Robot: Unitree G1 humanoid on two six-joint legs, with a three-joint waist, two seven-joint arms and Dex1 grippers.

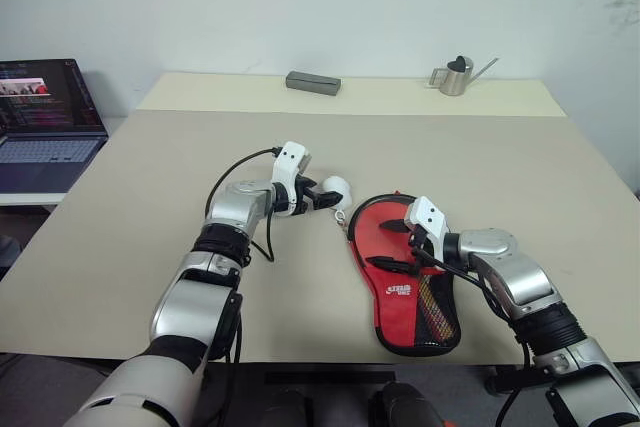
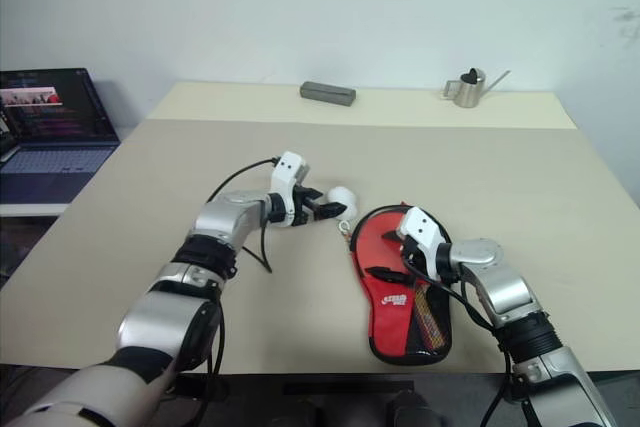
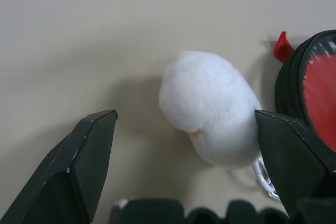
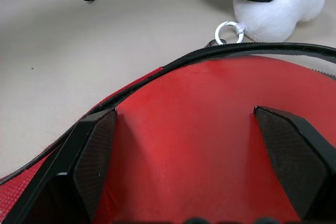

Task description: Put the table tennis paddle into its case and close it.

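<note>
**Pom-pom between my left fingers, case under my right**

The case (image 1: pixel 405 277) lies on the near right part of the table (image 1: pixel 150 207), red side up, its round end toward the far left and the mesh pocket with the white logo toward the near edge. Its black zipped rim bulges round and a smooth red face shows inside the mouth; I judge that to be the table tennis paddle (image 4: pixel 210 145), already seated, though I cannot see its handle.

My left gripper (image 3: pixel 184 166) stands spread wide around the white pom-pom (image 3: pixel 210 108), one finger touching it, not squeezing. My right gripper (image 4: pixel 184 166) is spread too, both fingers resting on the red face.

The pom-pom looks fluffy, light and squashy; it hangs by a small metal ring at the case's far rim, so pinching it firmly near that ring should drag the zip. The pouch is soft fabric and will likely slide or buckle unless I pin it flat.
</note>
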